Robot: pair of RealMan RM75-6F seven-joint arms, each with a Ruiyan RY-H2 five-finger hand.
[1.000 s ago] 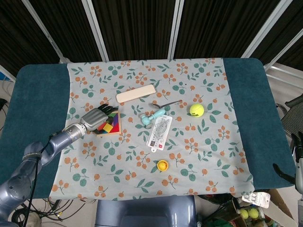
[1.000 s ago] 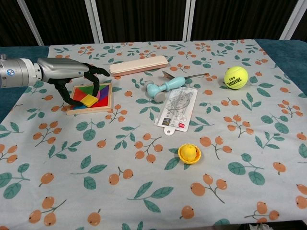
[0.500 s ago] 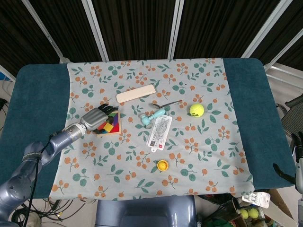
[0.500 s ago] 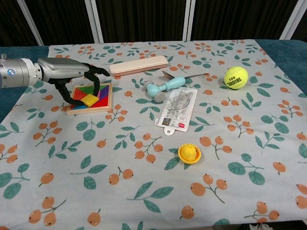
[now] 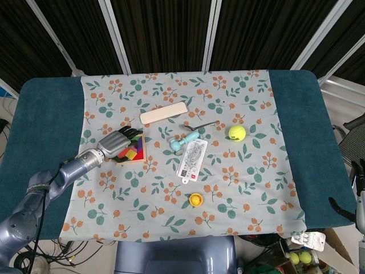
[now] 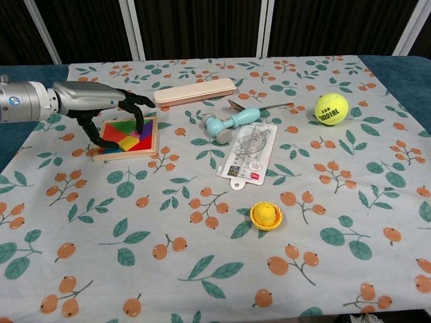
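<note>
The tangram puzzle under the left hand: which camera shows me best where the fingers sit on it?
The chest view. It is closer and from the side: the left hand arches over the tangram puzzle, fingertips down on its coloured pieces. The head view shows the same hand from above, small and covering much of the puzzle.

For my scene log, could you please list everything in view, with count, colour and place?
Wooden tangram puzzle tray: one, multicoloured pieces, left side of cloth.
Long pencil case: one, cream-pink, far centre.
Small dumbbell-shaped toy: one, light blue, centre.
Metal spoon: one, silver, behind the toy.
Packaged ruler set: one, clear-white, centre.
Tennis ball: one, yellow-green, right.
Small round cup: one, yellow, near centre.
Floral tablecloth: one, grey with orange berries.
Left hand: grey-black, fingers on the puzzle.
Right hand: open, at the far right edge of the head view.
</note>
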